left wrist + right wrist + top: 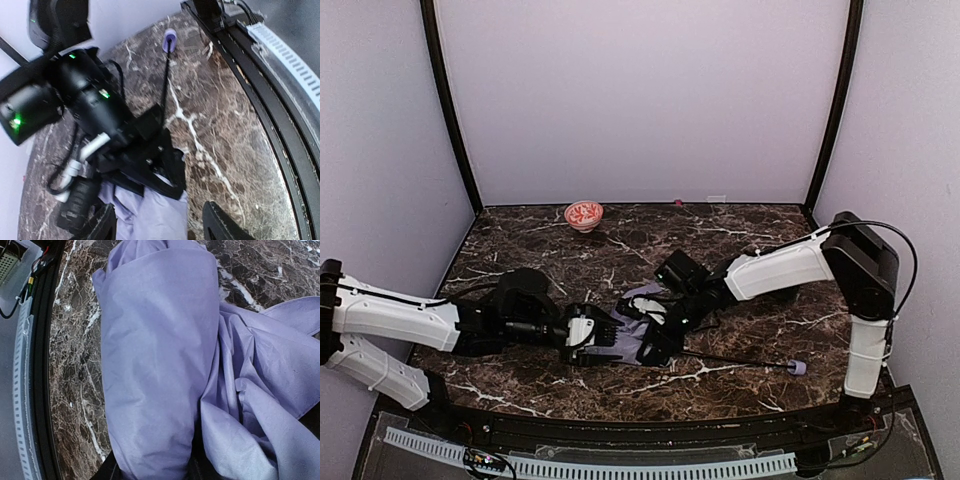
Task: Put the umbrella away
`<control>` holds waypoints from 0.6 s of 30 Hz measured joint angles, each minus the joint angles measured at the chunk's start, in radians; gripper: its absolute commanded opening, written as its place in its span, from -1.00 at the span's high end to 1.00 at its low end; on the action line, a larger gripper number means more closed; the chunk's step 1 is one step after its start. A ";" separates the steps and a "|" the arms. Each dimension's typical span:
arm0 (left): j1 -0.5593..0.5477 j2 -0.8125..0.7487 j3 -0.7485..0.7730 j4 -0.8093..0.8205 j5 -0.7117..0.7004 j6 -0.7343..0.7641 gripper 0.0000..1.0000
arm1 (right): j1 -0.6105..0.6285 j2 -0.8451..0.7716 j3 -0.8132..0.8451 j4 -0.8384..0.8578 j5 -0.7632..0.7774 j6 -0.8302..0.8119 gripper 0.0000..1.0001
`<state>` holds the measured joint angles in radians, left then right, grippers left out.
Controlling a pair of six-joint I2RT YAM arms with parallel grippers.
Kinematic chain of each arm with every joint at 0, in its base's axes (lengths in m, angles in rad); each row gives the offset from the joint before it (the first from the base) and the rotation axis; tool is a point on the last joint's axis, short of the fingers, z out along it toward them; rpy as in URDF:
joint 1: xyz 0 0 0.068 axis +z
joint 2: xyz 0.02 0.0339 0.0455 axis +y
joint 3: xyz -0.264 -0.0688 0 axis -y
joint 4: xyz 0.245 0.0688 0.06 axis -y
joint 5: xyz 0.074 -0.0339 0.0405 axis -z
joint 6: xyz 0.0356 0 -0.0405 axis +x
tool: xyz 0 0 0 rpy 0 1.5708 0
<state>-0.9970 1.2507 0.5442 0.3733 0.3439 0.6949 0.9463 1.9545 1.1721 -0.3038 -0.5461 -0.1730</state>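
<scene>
The umbrella (632,318) lies collapsed at the middle of the marble table, pale lavender fabric bunched between the two grippers. Its thin black shaft (735,360) runs right to a small lavender handle (797,368). My right gripper (656,345) is shut on a rolled fold of the fabric (150,355), which fills the gap between its fingers (107,472). My left gripper (160,214) stands open, its fingers (225,225) on either side of the fabric's edge (150,215), close against the right gripper (145,160). The handle (170,39) shows far off in the left wrist view.
A red patterned bowl (584,214) stands at the back of the table near the wall. A black rail (620,425) runs along the near edge. Purple walls close in the back and both sides.
</scene>
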 measured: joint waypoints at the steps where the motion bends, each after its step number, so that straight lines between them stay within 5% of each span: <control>1: -0.012 0.030 0.013 -0.026 -0.017 0.017 -0.27 | -0.010 0.009 0.007 -0.007 -0.027 0.003 0.57; 13: -0.023 0.279 0.089 -0.138 -0.153 0.144 -0.32 | -0.071 0.105 0.090 -0.140 -0.261 -0.017 0.54; 18: -0.024 0.365 0.140 -0.138 -0.169 0.151 -0.18 | -0.079 0.112 0.103 -0.177 -0.285 -0.027 0.49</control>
<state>-1.0214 1.6161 0.6846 0.2352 0.1749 0.8463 0.8673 2.0666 1.2747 -0.4812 -0.8310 -0.2001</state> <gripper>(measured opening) 0.625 0.307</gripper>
